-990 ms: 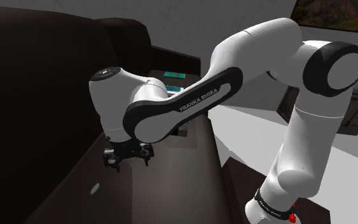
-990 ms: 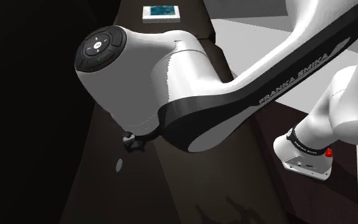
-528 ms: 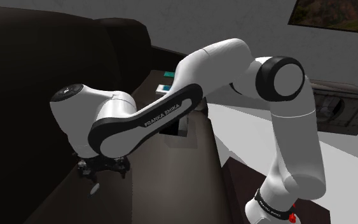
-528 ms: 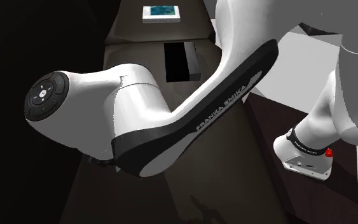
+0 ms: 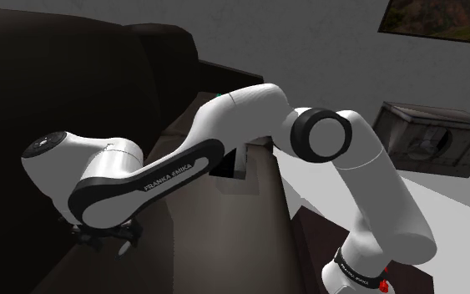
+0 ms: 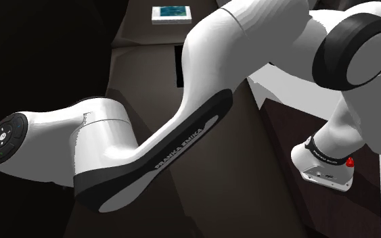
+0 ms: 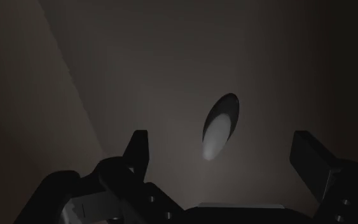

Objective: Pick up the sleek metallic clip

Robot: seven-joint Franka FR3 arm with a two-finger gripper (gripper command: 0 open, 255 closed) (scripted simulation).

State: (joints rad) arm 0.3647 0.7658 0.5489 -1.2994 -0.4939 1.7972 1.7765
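Gripper (image 7: 223, 147) held open over the clip (image 7: 220, 127).
The pale oval clip is seen between the spread fingers, untouched, on a dark brown surface (image 7: 171, 57). In the second exterior view it is hidden by the white arm (image 6: 107, 145); a flat teal item (image 6: 170, 13) is set well apart.

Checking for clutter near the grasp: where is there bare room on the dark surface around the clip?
The dark surface is bare all round the pale oval clip; the open gripper flanks it without touching. In the second exterior view a bare stretch runs beyond the arm to the far end, where the teal-topped item sits; a black box stands nearer, partly behind the arm.
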